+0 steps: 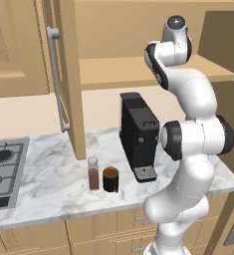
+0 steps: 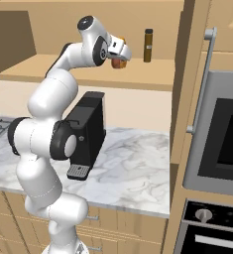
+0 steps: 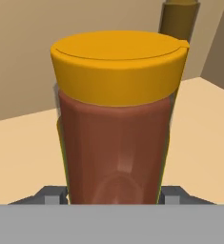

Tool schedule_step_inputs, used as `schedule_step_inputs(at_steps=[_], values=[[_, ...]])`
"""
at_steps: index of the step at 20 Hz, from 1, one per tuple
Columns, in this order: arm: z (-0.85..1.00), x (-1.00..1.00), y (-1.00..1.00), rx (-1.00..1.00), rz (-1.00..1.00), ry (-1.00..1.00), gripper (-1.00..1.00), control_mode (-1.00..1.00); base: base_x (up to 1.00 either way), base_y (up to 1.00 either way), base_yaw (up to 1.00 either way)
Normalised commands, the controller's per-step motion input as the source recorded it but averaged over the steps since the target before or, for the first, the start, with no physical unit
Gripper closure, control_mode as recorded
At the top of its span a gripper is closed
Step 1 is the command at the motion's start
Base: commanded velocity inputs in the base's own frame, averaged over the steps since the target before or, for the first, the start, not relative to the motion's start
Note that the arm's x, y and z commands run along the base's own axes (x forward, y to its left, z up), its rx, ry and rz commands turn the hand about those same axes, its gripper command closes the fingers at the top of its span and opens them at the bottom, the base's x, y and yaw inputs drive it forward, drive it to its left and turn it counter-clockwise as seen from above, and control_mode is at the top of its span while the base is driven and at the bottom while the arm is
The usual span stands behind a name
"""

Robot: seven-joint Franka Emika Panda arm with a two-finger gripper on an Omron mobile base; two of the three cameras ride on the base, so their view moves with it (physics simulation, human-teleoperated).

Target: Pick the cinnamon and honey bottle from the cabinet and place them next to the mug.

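Gripper (image 2: 121, 60): up at the cabinet shelf, at 12 o'clock above the coffee machine in the right base view; in the hand view a grey finger (image 3: 51, 194) stands tight against each side of the honey bottle, so it is pinching that bottle.
Honey bottle (image 3: 117, 119): between the fingers, upright, its yellow-orange cap (image 3: 118, 64) on top and its orange-brown body below; in the right base view it shows as an orange patch at the hand (whether its base touches the shelf I cannot tell).
Cabinet (image 1: 153, 72): light tan shelf, with the door (image 1: 63, 74) swung open at 9 o'clock of the arm in the left base view, grey bar handle (image 1: 58, 79) on it.
Thin dark bottle (image 2: 147, 45): upright on the shelf, at 3 o'clock of the hand, near but apart.
Cinnamon (image 1: 93, 173): upright on the marble counter (image 1: 54, 179), grey cap up.
Mug (image 1: 110, 179): just beside the cinnamon, at its 3 o'clock.
Coffee machine (image 1: 137, 132): black, at 1 o'clock of the mug.
Stove (image 1: 1, 169): at 9 o'clock of the cinnamon, well apart.
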Motion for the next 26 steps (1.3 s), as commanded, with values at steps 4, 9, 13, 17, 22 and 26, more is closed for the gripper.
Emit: schedule_step_inputs(at_steps=[4, 9, 13, 17, 22, 26], values=[[0.00, -0.16, 0.02, 0.00, 0.00, 0.00, 1.00, -1.00, 0.00, 0.00, 0.00], [0.00, -0.45, 0.19, 0.00, 0.00, 0.00, 1.00, -1.00, 0.00, 0.00, 0.00], [-0.02, -0.79, 0.34, 0.00, 0.00, 0.00, 1.00, -1.00, 0.00, 0.00, 0.00], [-0.09, -0.90, 0.49, 0.00, 0.01, 0.00, 1.00, -1.00, 0.00, 0.00, 0.00], [-0.05, -0.94, 0.54, 0.00, 0.06, 0.00, 1.00, -1.00, 0.00, 0.00, 0.00], [0.00, -0.99, 0.62, 0.00, 0.12, 0.00, 1.00, -1.00, 0.00, 0.00, 0.00]])
